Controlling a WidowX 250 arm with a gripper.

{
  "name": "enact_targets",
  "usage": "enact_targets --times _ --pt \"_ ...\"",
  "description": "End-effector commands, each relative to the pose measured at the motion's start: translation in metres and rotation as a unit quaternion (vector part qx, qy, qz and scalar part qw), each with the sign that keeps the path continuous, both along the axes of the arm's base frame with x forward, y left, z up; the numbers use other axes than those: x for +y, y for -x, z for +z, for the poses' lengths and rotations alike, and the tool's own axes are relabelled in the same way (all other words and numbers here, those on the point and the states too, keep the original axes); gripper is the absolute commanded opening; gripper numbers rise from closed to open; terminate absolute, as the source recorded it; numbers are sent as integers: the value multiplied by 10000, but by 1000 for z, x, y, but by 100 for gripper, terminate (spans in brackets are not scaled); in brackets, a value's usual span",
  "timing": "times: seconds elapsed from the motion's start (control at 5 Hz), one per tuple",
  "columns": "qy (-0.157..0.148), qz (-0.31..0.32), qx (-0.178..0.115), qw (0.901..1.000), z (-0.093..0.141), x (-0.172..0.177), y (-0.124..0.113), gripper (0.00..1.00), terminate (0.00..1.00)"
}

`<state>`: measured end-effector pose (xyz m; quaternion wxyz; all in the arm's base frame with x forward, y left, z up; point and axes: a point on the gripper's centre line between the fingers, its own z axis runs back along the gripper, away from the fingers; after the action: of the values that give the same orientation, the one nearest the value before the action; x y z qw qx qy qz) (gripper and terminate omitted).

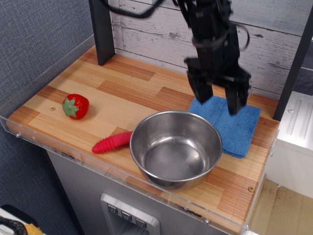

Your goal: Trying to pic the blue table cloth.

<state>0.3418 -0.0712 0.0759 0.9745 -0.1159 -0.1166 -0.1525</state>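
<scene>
The black gripper [218, 99] hangs above the blue table cloth [234, 128] with its two fingers spread wide and nothing between them. The cloth lies flat on the wooden counter [122, 93], just behind and to the right of the steel pan [175, 148], its near-left edge touching or tucked behind the pan's rim. The red object beside the pan points left toward the toy strawberry [76, 106], which sits well apart from the pan.

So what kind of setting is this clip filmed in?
Probably a toy kitchen mock-up for robot trials: a wood-pattern counter with a clear plastic edge, a steel pan, a separate red object, a toy strawberry, and a blue table cloth under the open gripper.
</scene>
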Motion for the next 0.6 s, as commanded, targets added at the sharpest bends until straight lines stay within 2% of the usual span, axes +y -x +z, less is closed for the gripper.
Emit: enact_targets --times 0.0,0.4 --pt "99 438 -548 9975 49 30 3 100 0" --pt "137 765 -666 9948 63 46 13 100 0"
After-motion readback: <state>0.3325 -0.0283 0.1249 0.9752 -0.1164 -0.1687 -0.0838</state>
